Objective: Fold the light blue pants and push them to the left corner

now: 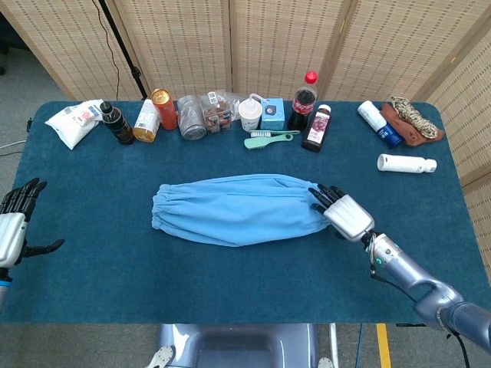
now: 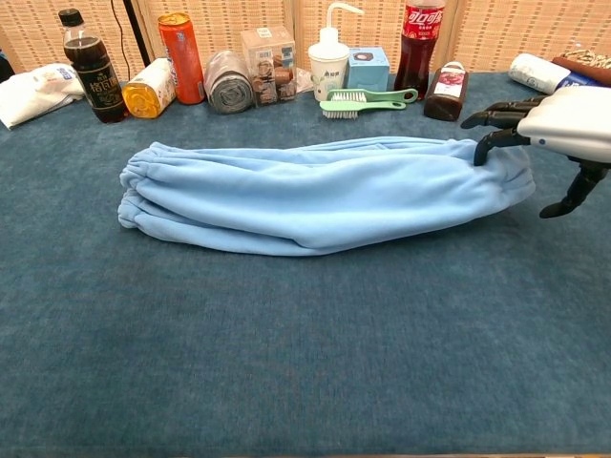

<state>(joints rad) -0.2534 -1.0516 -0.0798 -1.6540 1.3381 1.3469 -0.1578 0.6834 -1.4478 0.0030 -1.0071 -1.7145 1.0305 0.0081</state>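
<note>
Left hand (image 1: 12,230) idle at table's edge, fingers spread, holding nothing. Light blue pants (image 1: 238,208) mid-table, folded lengthwise. Right hand (image 1: 343,214) resting fingertips on their end; grip probably unclosed. Pinch hem, then fold leftward.

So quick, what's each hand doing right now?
Left hand: open, holding nothing.
Right hand: open, fingertips resting on the pants, not gripping.

Soft matt cloth pants (image 1: 238,208) on napped blue tablecloth (image 1: 230,284)
</note>
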